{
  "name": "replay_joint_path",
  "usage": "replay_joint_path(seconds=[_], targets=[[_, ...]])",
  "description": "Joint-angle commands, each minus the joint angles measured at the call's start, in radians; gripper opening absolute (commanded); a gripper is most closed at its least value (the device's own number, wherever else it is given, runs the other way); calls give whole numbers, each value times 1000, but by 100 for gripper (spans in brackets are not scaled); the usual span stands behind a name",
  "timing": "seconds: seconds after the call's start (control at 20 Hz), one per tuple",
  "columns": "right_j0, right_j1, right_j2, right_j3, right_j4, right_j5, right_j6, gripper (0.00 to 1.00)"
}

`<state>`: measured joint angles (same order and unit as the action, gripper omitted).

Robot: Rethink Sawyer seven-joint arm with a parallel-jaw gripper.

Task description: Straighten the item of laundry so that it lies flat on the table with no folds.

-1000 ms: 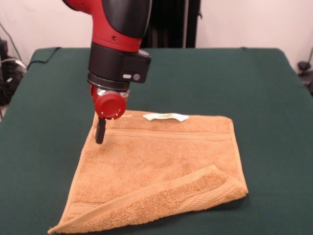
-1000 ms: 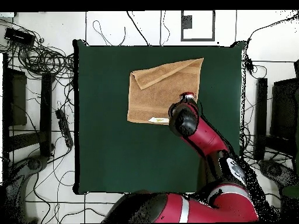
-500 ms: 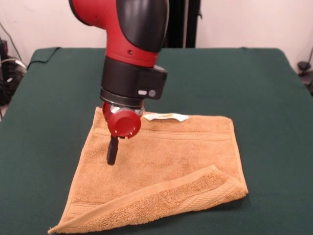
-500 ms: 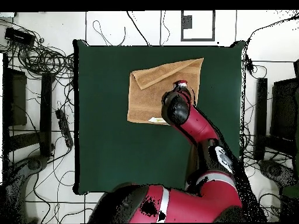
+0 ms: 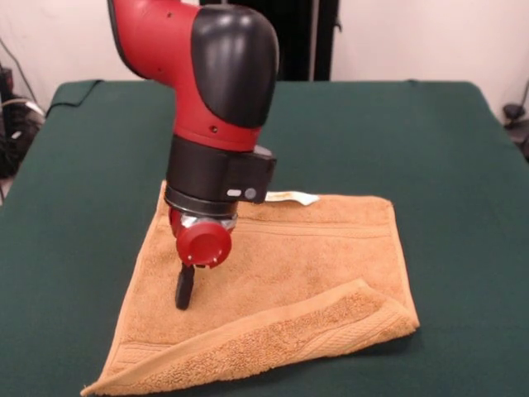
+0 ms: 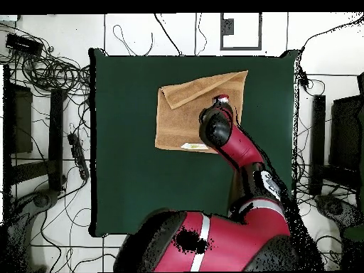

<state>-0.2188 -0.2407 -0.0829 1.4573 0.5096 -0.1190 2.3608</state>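
Moving nearer the fold, the gripper (image 5: 183, 296) is hanging over the towel (image 5: 306, 265); I cannot tell its state. One towel edge is lying folded on the table (image 5: 463, 149), needing flattening.

Pale walls, tiled floor, cables everywhere round the green table.

Front view gives us a plain off-white wall (image 5: 430, 37) at the back, with a dark stand or curtain (image 5: 306, 37) rising through the middle of it, and dark gear (image 5: 12, 124) crowding one side edge. From overhead, the floor (image 6: 50, 234) is light tile with dark grout lines, black cables (image 6: 50, 71) tangled across it on one side, more cable (image 6: 313, 43) trailing on the other. Dark racks or cases (image 6: 18, 121) sit along both side edges, and a dark-framed square (image 6: 239, 32) lies on the floor beyond the table. Lighting is even, no hard shadows.
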Motion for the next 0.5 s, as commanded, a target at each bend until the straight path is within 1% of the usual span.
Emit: replay_joint_path(seconds=[0.05, 0.25, 0.4, 0.5], targets=[[-20, 50, 170, -62, -24, 73, 96, 0], [-51, 75, 202, -80, -78, 37, 76, 0], [-87, 60, 225, -49, -140, -1, 88, 0], [-103, 41, 228, -22, -164, 1, 99, 0]])
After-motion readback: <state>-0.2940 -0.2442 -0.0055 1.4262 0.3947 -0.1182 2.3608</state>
